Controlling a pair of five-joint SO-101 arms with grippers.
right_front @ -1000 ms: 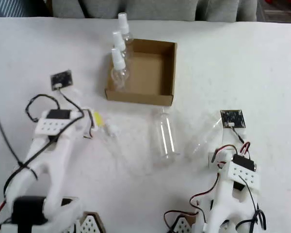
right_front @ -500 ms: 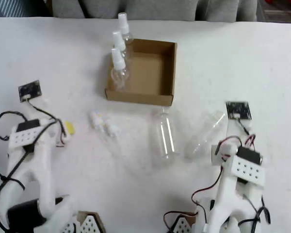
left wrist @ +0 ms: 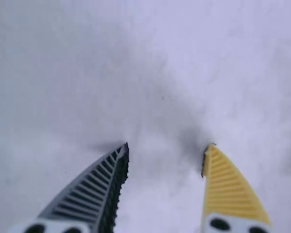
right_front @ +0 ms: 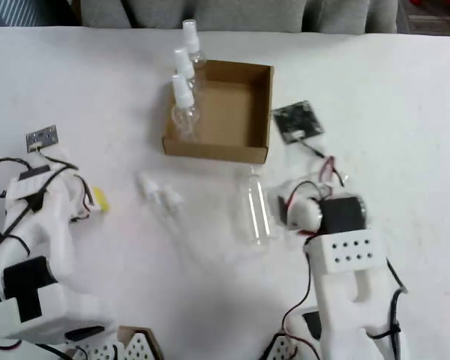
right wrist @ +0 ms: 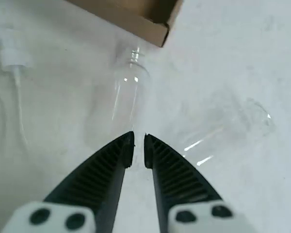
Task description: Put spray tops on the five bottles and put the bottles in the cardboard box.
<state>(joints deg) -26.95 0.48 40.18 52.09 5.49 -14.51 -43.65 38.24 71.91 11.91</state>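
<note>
Three capped spray bottles (right_front: 184,101) stand in a row at the left side of the cardboard box (right_front: 244,142). One uncapped clear bottle (right_front: 255,208) (right wrist: 128,92) lies in front of the box. Another bottle (right wrist: 223,128) lies beside it, under my right arm (right_front: 337,225). Loose spray tops (right_front: 156,189) (right wrist: 13,56) with thin tubes lie left of the bottles. My right gripper (right wrist: 137,148) hovers just right of the lying bottle's base, fingers nearly together and holding nothing. My left gripper (left wrist: 165,150) is open over bare table, its yellow finger (right_front: 99,199) left of the spray tops.
The box corner (right wrist: 140,17) lies just beyond the lying bottle's neck. White table (right_front: 375,82) stretches to the right of the box. Both arm bases stand at the near edge.
The left arm swung left, away from the spray tops. The right arm swung left and forward over the right-hand lying bottle, towards the box.
</note>
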